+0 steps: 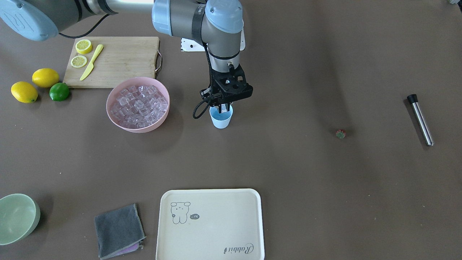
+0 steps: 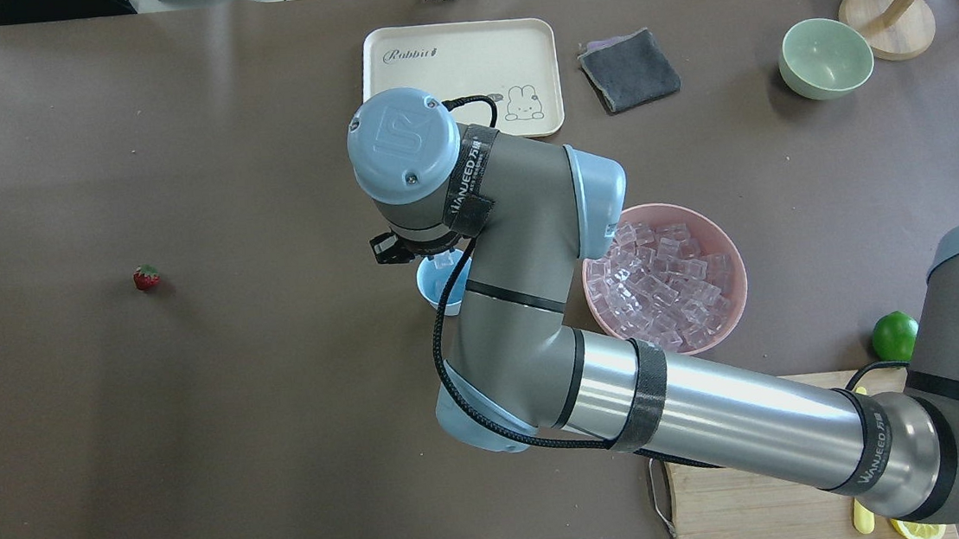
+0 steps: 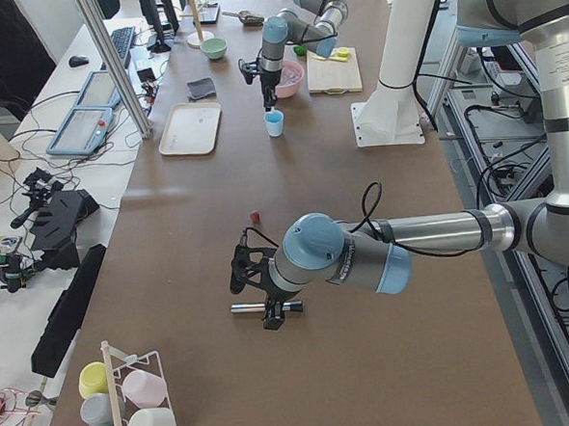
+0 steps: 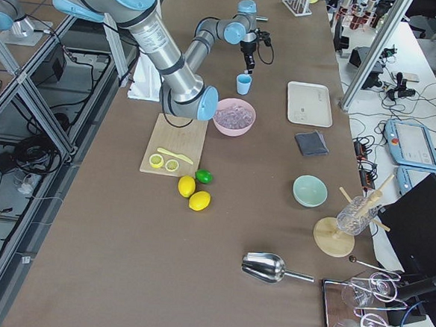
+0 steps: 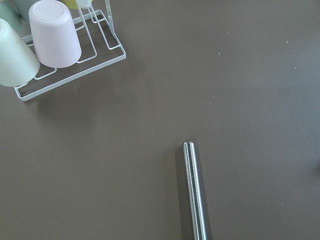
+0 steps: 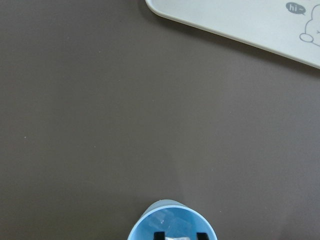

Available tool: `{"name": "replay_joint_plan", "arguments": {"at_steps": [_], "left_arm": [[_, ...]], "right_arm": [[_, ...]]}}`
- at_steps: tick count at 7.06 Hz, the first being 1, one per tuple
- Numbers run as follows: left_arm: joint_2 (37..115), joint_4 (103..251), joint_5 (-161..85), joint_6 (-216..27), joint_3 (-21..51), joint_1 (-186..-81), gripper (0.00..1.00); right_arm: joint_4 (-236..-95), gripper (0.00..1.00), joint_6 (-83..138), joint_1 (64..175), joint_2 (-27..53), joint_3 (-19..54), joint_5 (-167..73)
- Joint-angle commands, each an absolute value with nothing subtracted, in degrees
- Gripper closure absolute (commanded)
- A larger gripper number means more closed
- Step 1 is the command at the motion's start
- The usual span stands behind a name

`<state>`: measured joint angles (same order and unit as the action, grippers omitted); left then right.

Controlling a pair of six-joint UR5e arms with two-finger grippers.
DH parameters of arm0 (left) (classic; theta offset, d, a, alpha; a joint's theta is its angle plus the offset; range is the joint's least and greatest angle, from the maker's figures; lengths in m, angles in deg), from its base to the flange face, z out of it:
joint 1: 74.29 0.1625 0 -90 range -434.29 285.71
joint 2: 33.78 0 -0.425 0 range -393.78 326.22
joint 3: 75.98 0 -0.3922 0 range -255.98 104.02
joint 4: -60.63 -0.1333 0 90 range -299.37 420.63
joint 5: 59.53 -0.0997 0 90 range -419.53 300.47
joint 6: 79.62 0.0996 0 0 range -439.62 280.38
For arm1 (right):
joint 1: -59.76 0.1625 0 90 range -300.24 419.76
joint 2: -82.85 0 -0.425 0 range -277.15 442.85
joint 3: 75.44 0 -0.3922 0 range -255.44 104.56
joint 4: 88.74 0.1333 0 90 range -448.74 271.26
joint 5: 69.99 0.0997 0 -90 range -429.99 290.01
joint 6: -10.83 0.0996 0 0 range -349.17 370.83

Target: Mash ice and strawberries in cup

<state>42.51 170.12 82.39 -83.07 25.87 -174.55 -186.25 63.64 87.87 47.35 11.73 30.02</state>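
Note:
The pale-blue cup (image 1: 221, 121) stands on the brown table just beside the pink bowl (image 1: 144, 129) heaped with clear ice (image 1: 139, 104). My right gripper (image 1: 224, 108) hangs straight over the cup's mouth; in the right wrist view its fingertips (image 6: 159, 235) sit just above the blue inside (image 6: 145, 227), shut on a glassy ice cube. The strawberry (image 1: 341, 134) lies alone on the table, far from the cup. My left gripper (image 3: 255, 284) shows only in the exterior left view, hovering by a steel muddler (image 3: 266, 308); I cannot tell whether it is open or shut.
A cutting board (image 1: 119, 61) with lemon slices and a yellow knife lies behind the pink bowl, with two lemons and a lime (image 1: 59, 91) beside it. A cream tray (image 1: 211, 224), grey cloth (image 1: 119, 229) and green bowl (image 1: 16, 216) line the operators' edge. A cup rack (image 5: 60, 45) stands near the muddler (image 5: 195, 190).

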Motion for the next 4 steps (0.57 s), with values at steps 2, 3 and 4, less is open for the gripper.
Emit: {"name": "replay_joint_plan", "arguments": {"at_steps": [2, 3, 4], "left_arm": [[43.03, 169.97, 82.42, -83.14, 25.89, -174.58, 0.01], [43.21, 169.97, 82.33, -83.22, 25.8, -174.58, 0.01], [43.21, 169.88, 82.42, -83.23, 25.89, -174.58, 0.01]], "right_arm": [[-182.11, 0.37, 63.83, 86.75, 43.75, 12.89, 29.77], [-181.39, 0.19, 64.7, 86.49, 43.39, 12.98, 29.76], [-181.12, 0.15, 65.67, 86.31, 43.39, 13.16, 29.76]]}}
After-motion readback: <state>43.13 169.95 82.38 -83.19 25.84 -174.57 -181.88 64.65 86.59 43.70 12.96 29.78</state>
